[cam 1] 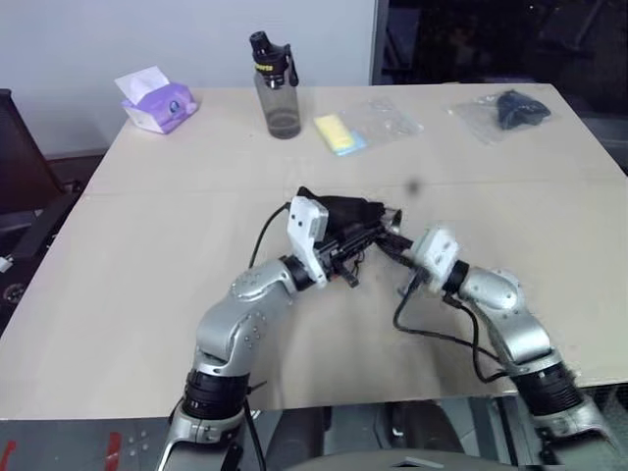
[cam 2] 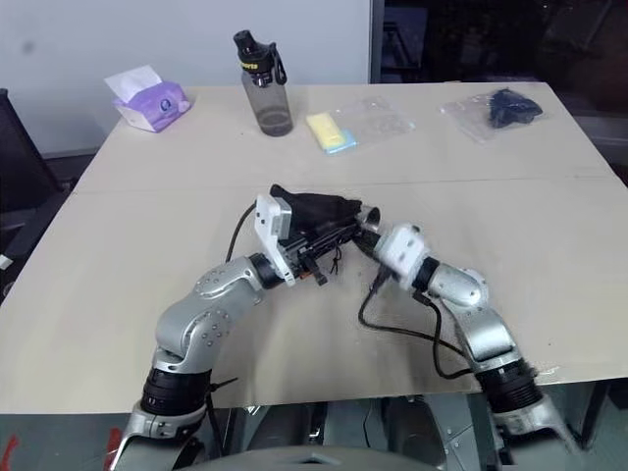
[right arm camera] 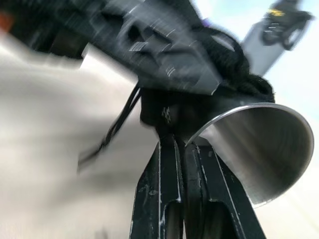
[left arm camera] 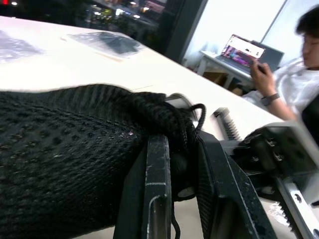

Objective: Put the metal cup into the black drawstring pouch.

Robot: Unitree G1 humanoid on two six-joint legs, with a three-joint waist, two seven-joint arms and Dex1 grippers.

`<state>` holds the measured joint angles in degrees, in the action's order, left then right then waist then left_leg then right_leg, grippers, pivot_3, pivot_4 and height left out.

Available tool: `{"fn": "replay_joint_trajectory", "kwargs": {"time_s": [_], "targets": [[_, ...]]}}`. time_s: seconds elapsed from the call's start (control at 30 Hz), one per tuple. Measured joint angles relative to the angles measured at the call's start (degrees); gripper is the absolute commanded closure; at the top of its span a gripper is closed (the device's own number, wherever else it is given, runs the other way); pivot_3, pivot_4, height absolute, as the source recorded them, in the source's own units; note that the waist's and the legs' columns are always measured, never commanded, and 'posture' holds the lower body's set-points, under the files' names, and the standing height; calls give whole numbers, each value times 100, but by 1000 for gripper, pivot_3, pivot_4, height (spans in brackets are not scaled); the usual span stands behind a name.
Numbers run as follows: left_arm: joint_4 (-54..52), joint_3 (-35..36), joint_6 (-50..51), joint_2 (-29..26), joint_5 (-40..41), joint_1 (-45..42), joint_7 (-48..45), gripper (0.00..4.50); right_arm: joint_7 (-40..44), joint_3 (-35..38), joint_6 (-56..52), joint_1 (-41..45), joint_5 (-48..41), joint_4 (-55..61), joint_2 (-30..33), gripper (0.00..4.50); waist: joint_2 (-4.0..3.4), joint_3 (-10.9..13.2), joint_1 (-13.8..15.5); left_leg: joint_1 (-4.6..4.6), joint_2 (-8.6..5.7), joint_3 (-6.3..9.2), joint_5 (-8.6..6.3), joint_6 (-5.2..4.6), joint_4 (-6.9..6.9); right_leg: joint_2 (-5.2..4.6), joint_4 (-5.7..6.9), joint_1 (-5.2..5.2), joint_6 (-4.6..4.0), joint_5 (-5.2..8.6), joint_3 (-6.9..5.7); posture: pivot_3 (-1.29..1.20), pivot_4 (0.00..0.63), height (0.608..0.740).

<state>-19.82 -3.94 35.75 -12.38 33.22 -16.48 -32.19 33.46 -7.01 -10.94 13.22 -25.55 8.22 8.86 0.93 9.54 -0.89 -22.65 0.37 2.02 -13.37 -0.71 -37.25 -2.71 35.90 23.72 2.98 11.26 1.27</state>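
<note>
The work surface is a pale beige table (cam 1: 147, 255) made of two boards, with a straight seam running across it. A light wall stands behind the table's far left, and a dark glazed area is behind its far right.

Along the far edge, from the robot's left, stand a purple tissue box (cam 1: 157, 101), a smoky-grey water bottle (cam 1: 277, 86) with a black cap, a yellow sponge (cam 1: 339, 133) beside a clear plastic bag (cam 1: 388, 120), and a dark object in another clear bag (cam 1: 507, 110).

At mid-table the two grippers meet. The left gripper (left arm camera: 175, 169) is clamped on the gathered neck of the black drawstring pouch (cam 1: 343, 214), whose body is held up off the table just behind it, cord hanging loose. The right gripper (right arm camera: 180, 154) is closed on the rim of the metal cup (right arm camera: 264, 149), whose open mouth is seen directly against the pouch's neck. Whether the cup has entered the pouch cannot be determined.

In the left wrist view, a seated person (left arm camera: 294, 82) is at a laptop (left arm camera: 244, 50) on a separate desk.
</note>
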Motion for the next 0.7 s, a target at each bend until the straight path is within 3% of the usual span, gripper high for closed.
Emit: {"fn": "replay_joint_trajectory", "kwargs": {"time_s": [0.1,0.2,0.33,0.57,0.7], "targets": [[-5,82,178,27,163,-28,69,4364,-245,387,-860,26,-1102,220,-274,4465,0,0,13,-2,-3,0,0,0,-4,-3,-1,-1,0,0,0,0,150,740],[-4,171,370,89,373,-44,146,4364,-311,523,-1291,99,-1475,286,-195,4465,0,0,18,-3,-10,-3,0,0,-7,-7,-4,-1,3,3,1,0,150,740],[20,251,629,202,643,-120,257,4364,51,-80,-460,204,-89,224,683,4465,0,0,2,-2,-11,-5,0,0,-6,-5,-5,0,21,13,0,0,150,740],[179,659,1125,568,1365,-465,611,4364,201,-1451,2628,917,3347,-795,2154,4465,5,3,-4,-1,-11,-10,1,1,-7,-3,-5,0,24,14,4,0,150,740],[237,711,1358,449,1619,-510,602,4364,61,-1547,3387,1220,4195,-1136,2333,4465,15,8,-1,-1,-10,-7,1,1,-6,-2,-5,0,6,3,4,0,150,740]]}}
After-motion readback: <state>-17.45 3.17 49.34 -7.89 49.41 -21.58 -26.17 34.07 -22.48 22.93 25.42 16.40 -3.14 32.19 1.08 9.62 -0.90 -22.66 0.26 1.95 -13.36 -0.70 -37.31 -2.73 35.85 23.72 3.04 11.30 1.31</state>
